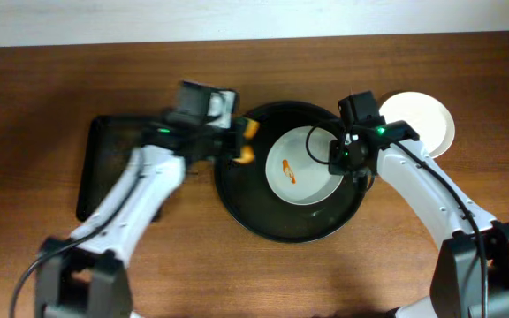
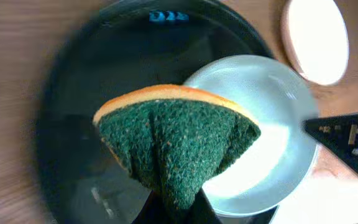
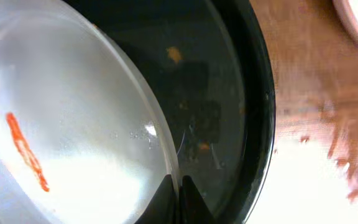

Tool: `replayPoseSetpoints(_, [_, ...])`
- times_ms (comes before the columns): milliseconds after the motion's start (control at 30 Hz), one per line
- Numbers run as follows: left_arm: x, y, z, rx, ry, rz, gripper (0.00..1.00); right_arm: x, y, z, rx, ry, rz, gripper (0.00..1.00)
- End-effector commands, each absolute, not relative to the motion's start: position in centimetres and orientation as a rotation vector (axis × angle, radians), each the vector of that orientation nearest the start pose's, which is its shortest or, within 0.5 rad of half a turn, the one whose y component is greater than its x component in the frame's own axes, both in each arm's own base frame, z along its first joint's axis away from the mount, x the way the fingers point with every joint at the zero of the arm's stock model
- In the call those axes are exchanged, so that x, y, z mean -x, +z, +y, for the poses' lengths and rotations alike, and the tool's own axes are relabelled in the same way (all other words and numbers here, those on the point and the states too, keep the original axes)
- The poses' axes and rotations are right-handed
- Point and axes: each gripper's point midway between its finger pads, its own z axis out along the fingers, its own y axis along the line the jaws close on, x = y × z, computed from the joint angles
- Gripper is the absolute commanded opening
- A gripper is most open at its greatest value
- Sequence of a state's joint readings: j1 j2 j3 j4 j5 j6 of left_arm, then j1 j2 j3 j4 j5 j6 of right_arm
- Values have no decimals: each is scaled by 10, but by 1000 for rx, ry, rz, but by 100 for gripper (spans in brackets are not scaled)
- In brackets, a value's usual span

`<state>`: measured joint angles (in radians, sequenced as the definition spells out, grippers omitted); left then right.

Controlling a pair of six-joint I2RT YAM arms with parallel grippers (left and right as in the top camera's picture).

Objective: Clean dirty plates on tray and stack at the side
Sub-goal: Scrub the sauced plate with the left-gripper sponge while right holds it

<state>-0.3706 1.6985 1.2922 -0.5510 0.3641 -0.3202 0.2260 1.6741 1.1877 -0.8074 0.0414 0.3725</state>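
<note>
A white plate [image 1: 300,166] with an orange-red smear [image 1: 290,173] lies in the large round black tray [image 1: 246,203]. My right gripper [image 1: 350,157] is shut on the plate's right rim [image 3: 174,180]; the smear shows in the right wrist view [image 3: 25,149]. My left gripper [image 1: 241,141] is shut on a folded green and orange sponge [image 2: 176,140], held above the tray's left part, just left of the plate [image 2: 272,124]. Clean white plates [image 1: 422,119] sit stacked on the table right of the tray, also in the left wrist view [image 2: 316,38].
A smaller rectangular black tray [image 1: 104,163] lies at the left under my left arm. The wooden table [image 1: 42,106] surrounds both trays. Small crumbs and smudges mark the round tray's floor [image 3: 197,118].
</note>
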Motion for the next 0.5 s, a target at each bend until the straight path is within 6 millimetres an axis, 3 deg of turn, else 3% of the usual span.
replayPoseSetpoints(0, [-379,116,-260,-233,-766,2630,0,-347,81,67,-417,42,2816,4])
replayPoseSetpoints(67, [-375,104,-276,-259,-777,2643,0,-345,79,66,-417,33,2823,4])
replayPoseSetpoints(167, [-365,72,-299,-286,-744,2694,0,-338,72,64,-420,21,2844,4])
replayPoseSetpoints(467, [-338,34,-328,-392,-734,2769,0,-335,69,63,-420,16,2854,4])
